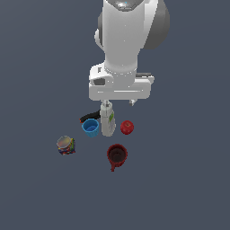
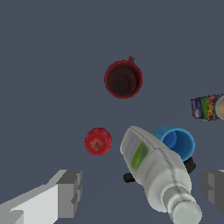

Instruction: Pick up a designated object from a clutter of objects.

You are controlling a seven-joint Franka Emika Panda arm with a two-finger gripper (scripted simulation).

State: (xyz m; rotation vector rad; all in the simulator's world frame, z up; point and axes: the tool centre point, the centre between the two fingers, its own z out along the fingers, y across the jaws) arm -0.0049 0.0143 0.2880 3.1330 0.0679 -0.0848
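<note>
Pincer [image 2: 142, 192] wide open, empty, red apple [image 2: 98, 141] just beside white bottle [image 2: 153, 168], blue cup [image 2: 177, 142] behind, apparently touching it

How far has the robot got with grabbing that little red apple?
Nothing looks done yet: the small shiny red apple sits on the grey floor, apart from the tall white green-labelled bottle. In hand: the end effector hangs open above the clutter, closer over the bottle than the apple, holding nothing. Left: line up over the apple, descend, close and lift.
</note>
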